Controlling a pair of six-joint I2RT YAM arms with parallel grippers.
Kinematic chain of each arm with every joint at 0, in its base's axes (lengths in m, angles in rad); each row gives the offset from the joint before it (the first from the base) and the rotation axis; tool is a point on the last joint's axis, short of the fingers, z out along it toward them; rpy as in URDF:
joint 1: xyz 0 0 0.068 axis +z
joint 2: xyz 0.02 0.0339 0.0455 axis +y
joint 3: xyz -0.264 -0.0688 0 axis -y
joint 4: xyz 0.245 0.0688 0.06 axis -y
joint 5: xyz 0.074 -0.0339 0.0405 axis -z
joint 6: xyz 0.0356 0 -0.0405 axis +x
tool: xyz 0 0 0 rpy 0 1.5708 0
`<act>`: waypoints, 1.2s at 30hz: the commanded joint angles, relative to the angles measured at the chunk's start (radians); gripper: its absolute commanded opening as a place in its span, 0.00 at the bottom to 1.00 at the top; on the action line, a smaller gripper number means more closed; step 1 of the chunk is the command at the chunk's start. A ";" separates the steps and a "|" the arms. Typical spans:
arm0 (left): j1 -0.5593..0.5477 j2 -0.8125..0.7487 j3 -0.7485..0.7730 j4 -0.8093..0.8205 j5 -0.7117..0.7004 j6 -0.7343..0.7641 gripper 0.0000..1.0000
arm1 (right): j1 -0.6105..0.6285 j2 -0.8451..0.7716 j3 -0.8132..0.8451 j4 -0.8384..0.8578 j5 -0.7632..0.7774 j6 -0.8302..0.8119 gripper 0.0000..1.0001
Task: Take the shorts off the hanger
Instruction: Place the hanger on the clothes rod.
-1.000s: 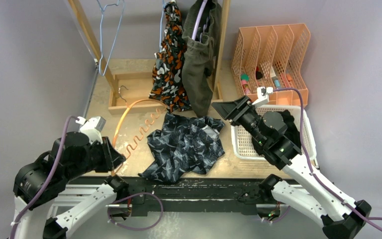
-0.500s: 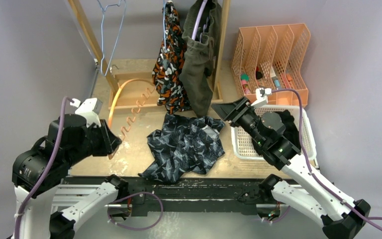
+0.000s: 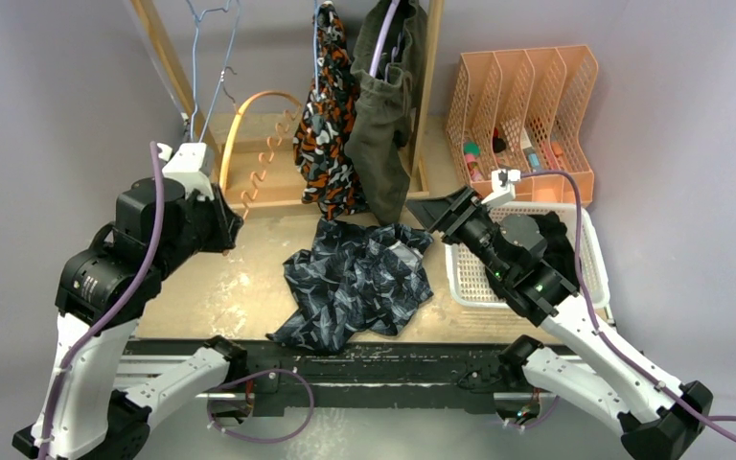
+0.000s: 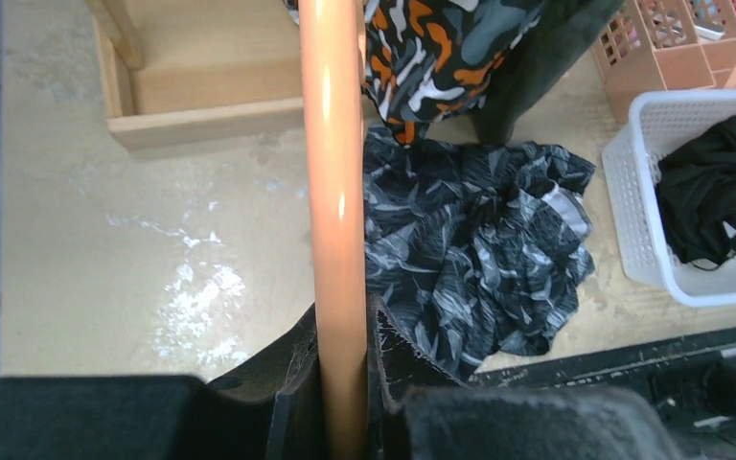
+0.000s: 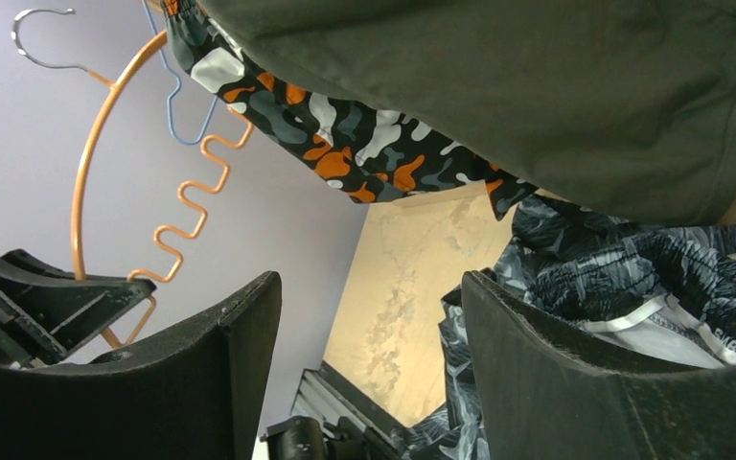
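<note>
My left gripper point(image 3: 226, 230) is shut on an empty orange hanger point(image 3: 249, 125) and holds it raised at the left, near the rack; the wrist view shows the hanger's bar point(image 4: 333, 192) between the fingers. The navy printed shorts point(image 3: 359, 280) lie crumpled on the table. The camo shorts point(image 3: 326, 144) and the olive shorts point(image 3: 383, 125) hang on the rack. The black shorts point(image 3: 551, 235) lie in the white basket point(image 3: 470, 278). My right gripper point(image 3: 441, 213) is open and empty, just right of the olive shorts' lower edge point(image 5: 537, 105).
A wooden rack frame point(image 3: 168, 67) stands at the back with an empty blue wire hanger point(image 3: 213, 57). A wooden tray point(image 3: 249, 187) sits under it. An orange file organiser point(image 3: 522, 105) stands at the back right.
My left arm has carried the orange hanger further up and back toward the rack. The right arm has hardly moved.
</note>
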 commanded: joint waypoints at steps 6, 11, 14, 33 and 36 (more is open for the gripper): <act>0.008 0.082 0.098 0.185 -0.168 0.125 0.00 | 0.003 0.023 0.053 -0.004 0.002 -0.107 0.83; 0.008 0.133 0.134 0.268 -0.172 0.173 0.00 | 0.004 0.067 0.095 -0.049 0.002 -0.142 0.87; 0.008 0.206 0.217 0.247 -0.218 0.189 0.00 | 0.004 0.069 0.093 -0.008 -0.030 -0.134 0.88; 0.008 0.554 0.639 0.155 -0.289 0.215 0.00 | 0.001 0.053 0.087 -0.009 0.013 -0.152 0.88; 0.008 0.573 0.672 0.152 -0.299 0.231 0.00 | -0.002 0.053 0.080 -0.010 0.012 -0.152 0.88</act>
